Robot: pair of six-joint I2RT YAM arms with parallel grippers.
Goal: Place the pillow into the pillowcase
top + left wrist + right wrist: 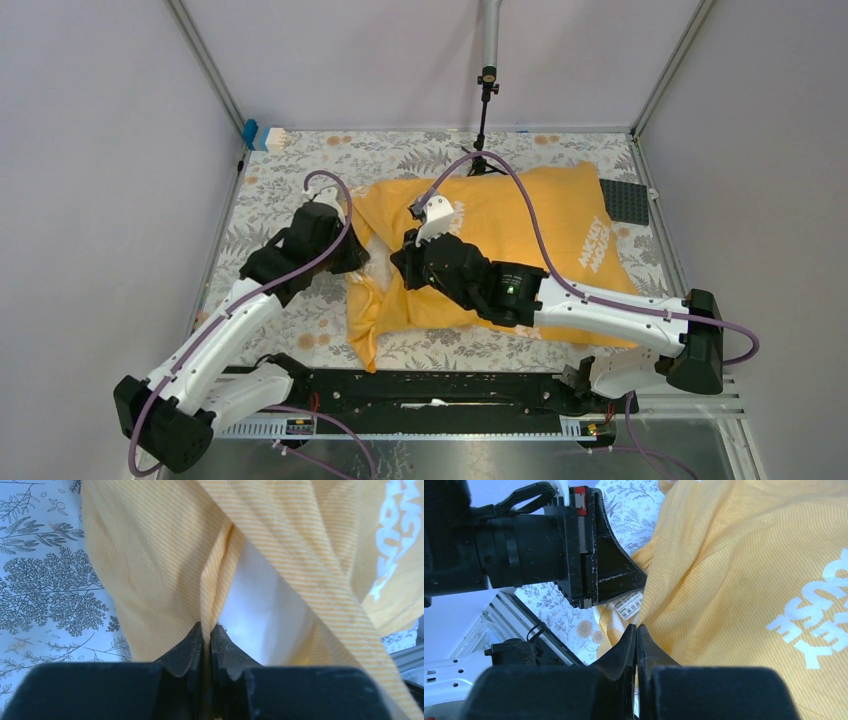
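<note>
The orange-yellow pillowcase (520,230) lies in the middle of the table, plump, with white lettering towards its right end. The white pillow (265,615) shows only through the open left end, where it sits inside the cloth. My left gripper (206,629) is shut on a raised fold of the pillowcase (150,555) at that opening. My right gripper (636,627) is shut on the pillowcase (734,555) edge beside a small care label (630,604), close to the left gripper (616,575). In the top view, both the left gripper (352,252) and the right gripper (405,262) meet at the left end.
A floral cloth (290,180) covers the table. A camera stand (487,110) rises at the back centre, a black mat (625,200) lies at the right edge, and a blue-and-white block (265,137) sits in the back left corner. A black rail (430,390) runs along the near edge.
</note>
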